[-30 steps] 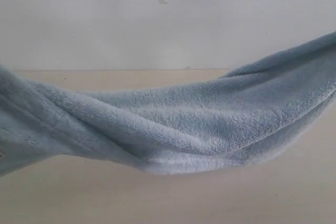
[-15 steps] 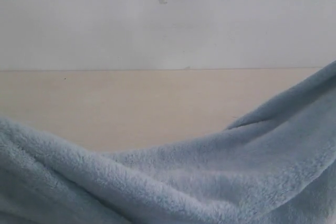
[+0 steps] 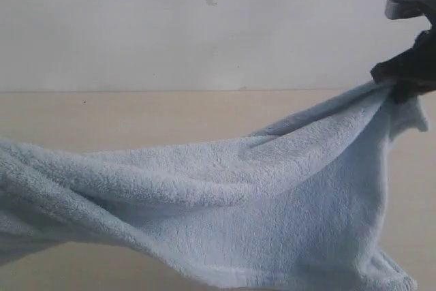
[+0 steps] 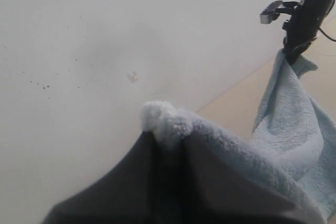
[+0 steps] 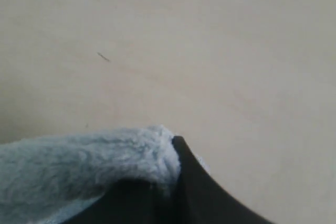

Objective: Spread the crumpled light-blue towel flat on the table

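Towel (image 3: 225,216) was hanging in the air over the bench (image 3: 136,117), slung between our two arms like a hammock. It had a twist running through the left half and the lower hem drooping on the right. We couldn't tell whether that hem brushed the bench.

Our right gripper (image 3: 407,81) was pinched closed on one corner, high at the right of the exterior view, with a little flap of cloth poking past it. Our left gripper (image 4: 167,145) was out of that shot, but its own wrist view showed it clamped on another bunch of fleece, a tuft sticking out past the tips.

So we'd call this the laying-down step, not the stretch-out one. Next move, as we saw it: open the right gripper and let its corner drop onto the bench. Then lower the left end so the cloth lands flat without folding under.
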Robot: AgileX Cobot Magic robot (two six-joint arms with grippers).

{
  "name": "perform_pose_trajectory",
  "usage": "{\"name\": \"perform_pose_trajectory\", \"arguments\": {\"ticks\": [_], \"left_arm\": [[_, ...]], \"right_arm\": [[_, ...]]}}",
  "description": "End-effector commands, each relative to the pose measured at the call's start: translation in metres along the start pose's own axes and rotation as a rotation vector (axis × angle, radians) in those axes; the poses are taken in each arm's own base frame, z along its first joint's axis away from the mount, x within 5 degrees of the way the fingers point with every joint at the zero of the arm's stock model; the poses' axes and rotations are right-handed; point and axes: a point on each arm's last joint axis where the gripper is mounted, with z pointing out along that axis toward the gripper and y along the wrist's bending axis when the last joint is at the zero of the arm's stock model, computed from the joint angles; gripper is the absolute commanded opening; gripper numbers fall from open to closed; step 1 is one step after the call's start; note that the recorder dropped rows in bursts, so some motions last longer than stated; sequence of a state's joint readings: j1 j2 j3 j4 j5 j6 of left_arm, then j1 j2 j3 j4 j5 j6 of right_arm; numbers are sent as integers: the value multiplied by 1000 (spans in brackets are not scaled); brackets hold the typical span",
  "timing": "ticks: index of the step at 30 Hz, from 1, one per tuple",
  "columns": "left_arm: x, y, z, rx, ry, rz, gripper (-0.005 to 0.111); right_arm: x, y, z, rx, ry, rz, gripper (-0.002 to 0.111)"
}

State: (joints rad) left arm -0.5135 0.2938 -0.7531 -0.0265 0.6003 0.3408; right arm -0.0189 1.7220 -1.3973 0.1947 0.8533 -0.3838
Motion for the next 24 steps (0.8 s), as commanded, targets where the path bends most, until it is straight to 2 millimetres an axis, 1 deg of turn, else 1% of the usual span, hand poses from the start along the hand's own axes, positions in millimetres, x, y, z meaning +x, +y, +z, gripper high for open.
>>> {"name": "perform_pose_trajectory", "arguments": {"ticks": [1,2,3,4,5,6,9,10,11,12,14,17,18,21,24], "left_arm": [[2,-1,1,11,11,-37,4],[3,-1,2,12,16,-38,4],[4,-2,3,13,18,-38,4],[6,-2,4,15,26,-38,4],[9,-3,5,15,35,-36,4],[12,-4,7,17,45,-34,4],[20,-6,11,25,76,-67,4],[22,-7,12,27,82,-75,4],[24,-8,13,28,87,-74,4],[24,-8,13,29,88,-74,4],[24,-7,13,27,83,-74,4],[23,-7,13,24,73,-74,4],[23,-7,13,24,73,-74,4],[22,-7,13,26,71,-78,4],[22,-8,13,33,69,-93,4]], "right_arm": [[-28,11,-2,-16,-83,-127,34],[-29,13,-2,-23,-87,-137,46],[-30,13,-4,-28,-94,-131,62],[-29,16,-5,-37,-87,-130,74],[-29,17,-7,-40,-82,-134,76],[-27,18,-10,-48,-71,-139,71],[-20,22,-23,-53,-75,-156,51],[-17,23,-30,-52,-80,-169,46],[-14,25,-34,-54,-80,-177,43],[-9,27,-40,-55,-81,-179,43],[3,32,-50,-78,-40,-183,48],[29,41,-52,-141,69,-161,61],[38,44,-52,-171,100,-142,64],[59,53,-49,-226,143,-14,63],[76,58,-42,-261,185,10,63]]}}
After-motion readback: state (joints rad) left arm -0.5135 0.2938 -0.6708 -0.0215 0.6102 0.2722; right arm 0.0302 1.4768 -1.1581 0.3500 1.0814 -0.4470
